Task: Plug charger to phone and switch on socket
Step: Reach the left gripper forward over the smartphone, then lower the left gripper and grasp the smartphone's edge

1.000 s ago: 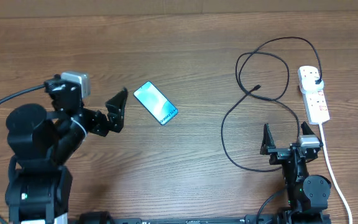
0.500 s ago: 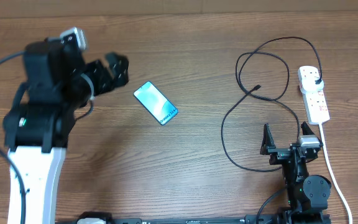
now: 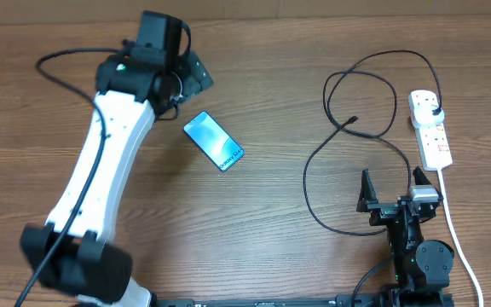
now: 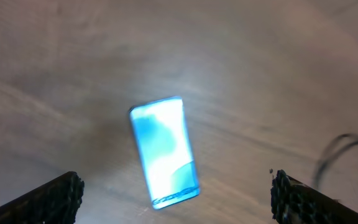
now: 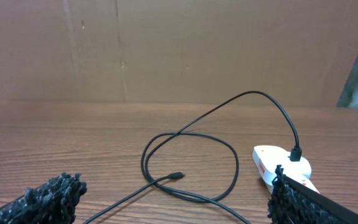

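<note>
The phone (image 3: pixel 213 141) lies flat on the wooden table with its blue-teal screen up; it also shows in the left wrist view (image 4: pixel 164 151). My left gripper (image 3: pixel 193 78) hangs open above and behind the phone, and its fingertips (image 4: pixel 173 198) frame the phone's near end. The charger cable (image 3: pixel 348 162) loops over the right of the table, its free connector tip (image 5: pixel 176 176) on the wood and its black plug in the socket (image 3: pixel 430 128). The socket also shows in the right wrist view (image 5: pixel 277 167). My right gripper (image 3: pixel 390 192) is open and empty at the front right.
The socket's thick white cord (image 3: pixel 454 226) runs toward the front right edge. A brown cardboard wall (image 5: pixel 166 50) stands behind the table.
My left arm has swung down and to the right, from the left of the table to above the phone. The right arm, cable and phone have not moved.
</note>
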`<state>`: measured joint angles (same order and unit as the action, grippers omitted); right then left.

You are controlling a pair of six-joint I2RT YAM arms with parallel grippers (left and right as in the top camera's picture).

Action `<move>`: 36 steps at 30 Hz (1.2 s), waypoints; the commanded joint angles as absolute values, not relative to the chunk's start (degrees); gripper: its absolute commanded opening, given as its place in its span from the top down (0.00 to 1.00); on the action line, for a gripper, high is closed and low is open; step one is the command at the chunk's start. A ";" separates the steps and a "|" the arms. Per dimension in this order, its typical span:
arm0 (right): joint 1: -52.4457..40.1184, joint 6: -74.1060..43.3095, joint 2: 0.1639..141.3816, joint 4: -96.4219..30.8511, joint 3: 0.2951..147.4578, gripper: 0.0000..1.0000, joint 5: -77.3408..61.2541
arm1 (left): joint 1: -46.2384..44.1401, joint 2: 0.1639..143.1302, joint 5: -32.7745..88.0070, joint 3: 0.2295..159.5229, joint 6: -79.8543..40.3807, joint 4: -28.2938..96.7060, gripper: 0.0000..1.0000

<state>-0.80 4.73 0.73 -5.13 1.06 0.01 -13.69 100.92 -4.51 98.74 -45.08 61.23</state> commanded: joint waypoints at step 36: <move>-1.02 4.99 0.16 -4.78 0.45 0.00 -0.14 | -14.76 127.39 7.03 99.48 -57.52 59.57 0.00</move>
